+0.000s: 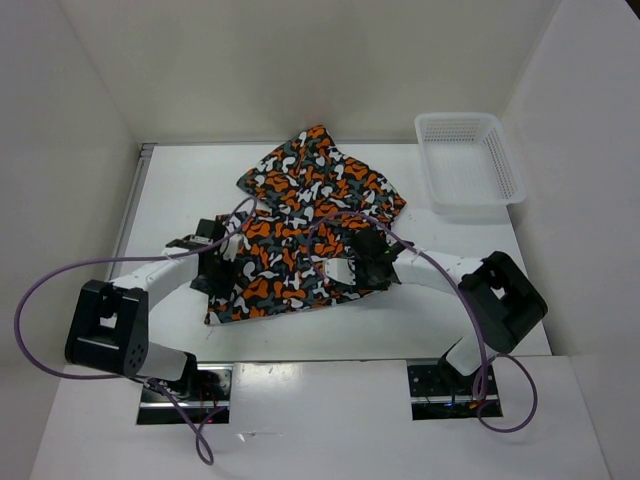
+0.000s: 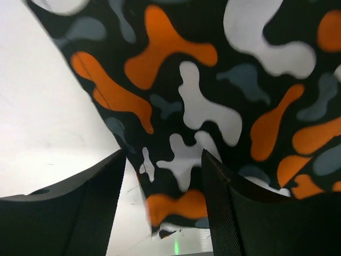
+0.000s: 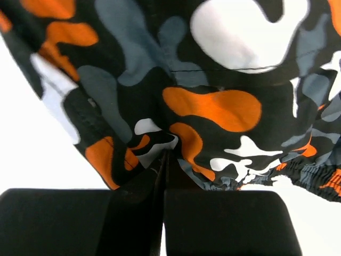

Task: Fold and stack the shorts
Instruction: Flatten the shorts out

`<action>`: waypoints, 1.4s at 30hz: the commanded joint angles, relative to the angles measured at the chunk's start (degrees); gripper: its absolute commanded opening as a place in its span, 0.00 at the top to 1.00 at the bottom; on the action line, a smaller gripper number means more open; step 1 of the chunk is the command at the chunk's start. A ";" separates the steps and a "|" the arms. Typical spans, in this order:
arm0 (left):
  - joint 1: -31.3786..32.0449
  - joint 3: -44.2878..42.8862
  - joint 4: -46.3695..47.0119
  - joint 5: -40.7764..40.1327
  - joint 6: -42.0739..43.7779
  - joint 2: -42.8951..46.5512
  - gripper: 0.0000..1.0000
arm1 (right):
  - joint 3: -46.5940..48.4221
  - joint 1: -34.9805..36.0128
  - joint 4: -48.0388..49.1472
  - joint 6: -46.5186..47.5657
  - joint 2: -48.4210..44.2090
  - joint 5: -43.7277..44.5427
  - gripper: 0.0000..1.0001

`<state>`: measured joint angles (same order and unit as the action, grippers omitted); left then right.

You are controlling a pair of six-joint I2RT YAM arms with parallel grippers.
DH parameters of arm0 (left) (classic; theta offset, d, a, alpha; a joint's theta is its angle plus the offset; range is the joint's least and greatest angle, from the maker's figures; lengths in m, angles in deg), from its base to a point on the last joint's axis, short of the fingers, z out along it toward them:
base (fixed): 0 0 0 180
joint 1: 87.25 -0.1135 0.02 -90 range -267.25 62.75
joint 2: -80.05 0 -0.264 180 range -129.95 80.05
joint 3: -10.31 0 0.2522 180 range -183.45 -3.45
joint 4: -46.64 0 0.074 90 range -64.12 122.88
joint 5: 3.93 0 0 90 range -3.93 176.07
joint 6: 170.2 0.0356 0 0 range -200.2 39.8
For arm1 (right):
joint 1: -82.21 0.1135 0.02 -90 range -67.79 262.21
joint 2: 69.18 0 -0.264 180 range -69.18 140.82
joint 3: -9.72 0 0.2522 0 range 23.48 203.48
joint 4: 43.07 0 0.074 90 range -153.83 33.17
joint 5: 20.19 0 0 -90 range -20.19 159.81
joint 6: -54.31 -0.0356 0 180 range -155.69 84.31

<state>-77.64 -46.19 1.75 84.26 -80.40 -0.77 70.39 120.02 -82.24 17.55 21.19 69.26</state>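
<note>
Shorts point(image 1: 300, 225) sprawled flat mid-bench point(image 1: 170, 200), long axis running roughly 7 to 1 o'clock in the top view. Maybe a second layer bunched at the 12 o'clock end, hard to tell. Off at 2 o'clock, well apart: lattice basket point(image 1: 470, 160). No fold made yet by the look of it, so calling this the very start.

Left jaws down at the 9 o'clock edge of the cloth, right jaws at the 4 o'clock edge near the lower hem. Pretty much a tie on nearness, each touching its own side.

Left wrist view: fingers point(image 2: 90, 213) spread wide, loose corner of the print dangling into the gap, nothing squeezed. Bulk of the cloth off toward 12 to 2 o'clock from the tips, bare bench at 9 o'clock.

Right wrist view: fingers point(image 3: 224, 218) pressed together, thin fold of cloth apparently nipped in the seam at 12 o'clock, elastic edge point(image 3: 314, 176) trailing off at 3 o'clock. Can't swear to the depth of that bite.

Guess for the next bit: shut the left side on that corner first, then lift both edges and carry them across the long axis toward 11 o'clock or so. Main risk: lopsided pull, whole thing dragged toward 4 o'clock instead of folding.
</note>
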 commanded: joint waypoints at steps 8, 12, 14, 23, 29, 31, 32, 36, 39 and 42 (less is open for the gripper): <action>8.84 8.29 -2.08 -5.84 0.21 2.24 0.41 | -5.61 7.45 -24.04 19.24 -3.18 3.54 1.00; 11.49 8.82 -6.21 -6.37 0.21 8.12 0.42 | -1.40 11.59 -32.06 23.94 -4.59 1.80 1.00; 11.49 8.82 -8.23 -5.15 0.21 11.71 0.42 | 3.32 11.59 -34.70 24.64 -4.59 -2.68 1.00; 7.80 -9.44 -4.91 1.89 0.21 6.79 0.24 | 11.28 0.30 -10.14 8.32 -14.49 -17.51 1.00; 5.77 -20.18 1.33 -2.06 0.21 -13.80 0.25 | 9.76 -4.83 10.02 -8.10 -9.28 -15.45 0.97; 5.77 -22.81 3.62 -3.81 0.21 -18.99 0.25 | 13.61 -6.94 11.69 -15.57 -5.22 -14.38 0.93; 5.77 -23.52 4.67 -4.78 0.21 -20.33 0.25 | 14.60 -9.65 12.83 -17.88 -2.42 -14.38 0.92; 5.77 -21.26 7.92 -9.70 0.21 -23.85 0.29 | 14.00 -12.31 19.43 -21.15 -1.86 -11.50 0.90; 5.25 -14.42 8.55 -11.91 0.21 -23.34 0.36 | 14.51 -12.92 19.96 -24.22 -0.64 -11.48 0.89; 5.25 -8.17 8.55 -13.58 0.21 -20.09 0.40 | 14.52 -13.45 21.81 -27.56 0.07 -11.48 0.87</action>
<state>-71.72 -61.91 13.84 76.31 -80.69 -19.63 82.72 106.90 -66.53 -4.07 20.88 57.69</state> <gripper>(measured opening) 0.611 0.129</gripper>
